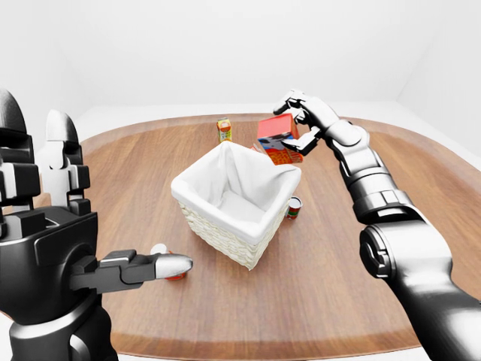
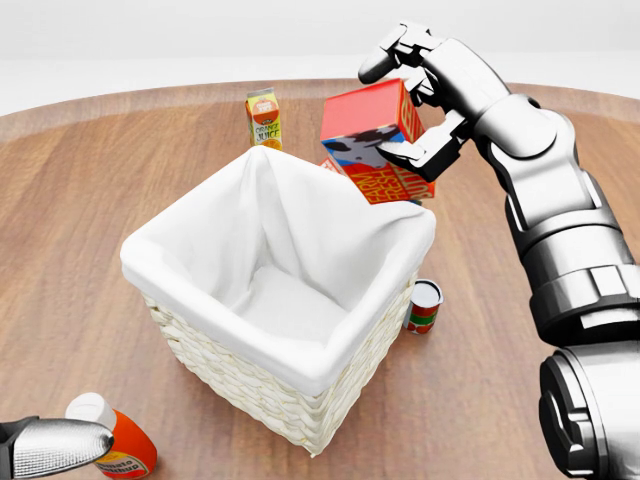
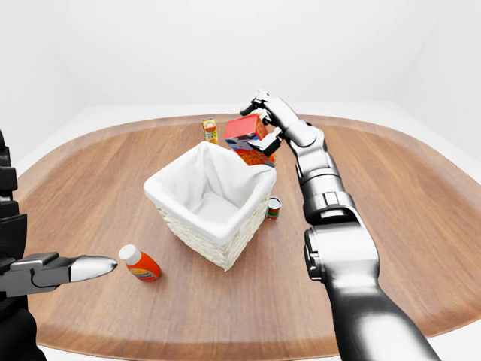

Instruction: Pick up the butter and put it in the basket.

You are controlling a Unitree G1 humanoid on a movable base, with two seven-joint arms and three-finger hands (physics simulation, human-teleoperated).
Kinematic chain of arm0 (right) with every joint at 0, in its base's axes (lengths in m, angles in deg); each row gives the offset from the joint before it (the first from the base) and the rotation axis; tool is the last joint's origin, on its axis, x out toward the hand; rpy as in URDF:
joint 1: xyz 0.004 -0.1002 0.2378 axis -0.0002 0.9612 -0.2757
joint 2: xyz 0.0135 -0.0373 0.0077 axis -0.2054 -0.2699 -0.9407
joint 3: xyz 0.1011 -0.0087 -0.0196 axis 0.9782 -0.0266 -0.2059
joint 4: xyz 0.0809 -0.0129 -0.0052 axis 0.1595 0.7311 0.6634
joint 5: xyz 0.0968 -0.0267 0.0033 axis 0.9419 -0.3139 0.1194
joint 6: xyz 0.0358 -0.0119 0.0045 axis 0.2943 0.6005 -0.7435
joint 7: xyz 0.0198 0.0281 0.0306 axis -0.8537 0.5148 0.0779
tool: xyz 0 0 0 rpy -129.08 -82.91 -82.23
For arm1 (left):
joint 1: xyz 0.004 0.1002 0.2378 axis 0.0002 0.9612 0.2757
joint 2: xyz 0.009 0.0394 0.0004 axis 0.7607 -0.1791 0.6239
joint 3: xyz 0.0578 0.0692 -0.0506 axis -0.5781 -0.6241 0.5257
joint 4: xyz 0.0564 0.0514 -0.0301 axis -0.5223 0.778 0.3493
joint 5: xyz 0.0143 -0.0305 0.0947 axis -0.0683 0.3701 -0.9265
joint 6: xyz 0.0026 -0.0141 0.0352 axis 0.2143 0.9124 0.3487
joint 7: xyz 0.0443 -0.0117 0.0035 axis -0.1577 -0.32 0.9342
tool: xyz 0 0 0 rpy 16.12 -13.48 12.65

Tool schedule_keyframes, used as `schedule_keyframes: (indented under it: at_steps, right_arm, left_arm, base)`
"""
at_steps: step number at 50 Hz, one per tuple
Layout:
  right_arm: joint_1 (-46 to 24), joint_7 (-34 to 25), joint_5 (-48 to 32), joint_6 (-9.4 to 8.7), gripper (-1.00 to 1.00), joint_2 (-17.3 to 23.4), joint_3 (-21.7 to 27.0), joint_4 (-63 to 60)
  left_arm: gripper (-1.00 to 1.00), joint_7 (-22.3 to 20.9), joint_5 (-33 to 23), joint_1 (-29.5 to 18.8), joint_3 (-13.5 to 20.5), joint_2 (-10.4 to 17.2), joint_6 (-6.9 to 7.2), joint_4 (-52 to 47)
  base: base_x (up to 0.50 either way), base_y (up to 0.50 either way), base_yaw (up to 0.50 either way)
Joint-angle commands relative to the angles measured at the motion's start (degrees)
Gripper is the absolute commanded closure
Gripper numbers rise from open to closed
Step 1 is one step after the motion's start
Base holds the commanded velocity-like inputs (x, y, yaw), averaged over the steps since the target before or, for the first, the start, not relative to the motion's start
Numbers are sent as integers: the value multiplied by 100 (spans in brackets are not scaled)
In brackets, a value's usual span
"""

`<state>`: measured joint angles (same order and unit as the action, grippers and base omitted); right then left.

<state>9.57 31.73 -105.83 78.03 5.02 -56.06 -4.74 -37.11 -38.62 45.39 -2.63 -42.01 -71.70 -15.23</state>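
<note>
A red box with a black-and-white cow picture, the butter (image 2: pixel 372 128), is held tilted in the air over the top-right rim of the white-lined wicker basket (image 2: pixel 300 400). My right hand (image 2: pixel 396 110) is shut on it, with fingers over its top edge and the thumb under its right side. The basket's inside shows only white cloth. My left hand (image 1: pixel 150 267) is at the lower left, high over the table, with fingers extended and nothing in them.
An orange juice carton (image 2: pixel 264 118) stands above the basket. A small can (image 2: pixel 425 305) stands by the basket's right side. An orange bottle with a white cap (image 2: pixel 118 447) stands next to my left hand. The round wooden table (image 1: pixel 361 301) ends near the picture's bottom.
</note>
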Motion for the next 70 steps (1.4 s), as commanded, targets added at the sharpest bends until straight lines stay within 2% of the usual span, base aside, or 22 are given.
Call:
schedule_keyframes:
  at_steps: [1, 28, 52, 70]
  right_arm:
    - [-76, 137, 155, 0, 100, -286, 183, -390]
    - [17, 335, 494, 0, 100, -998, 49, -554]
    - [-9, 828, 959, 0, 100, -1364, 98, 160]
    - [151, 983, 1272, 0, 100, -1670, -10, 71]
  left_arm:
    - [-100, -20, 12, 17, 36, -13, 0, 12]
    - [-100, -30, 16, 83, 42, -36, 0, 62]
    - [-100, -33, 8, 79, 33, -32, 0, 71]
    - [-100, -86, -3, 176, 63, -74, 0, 79]
  base:
    - [-1, 0, 0]
    - [0, 0, 0]
    - [0, 0, 0]
    - [0, 0, 0]
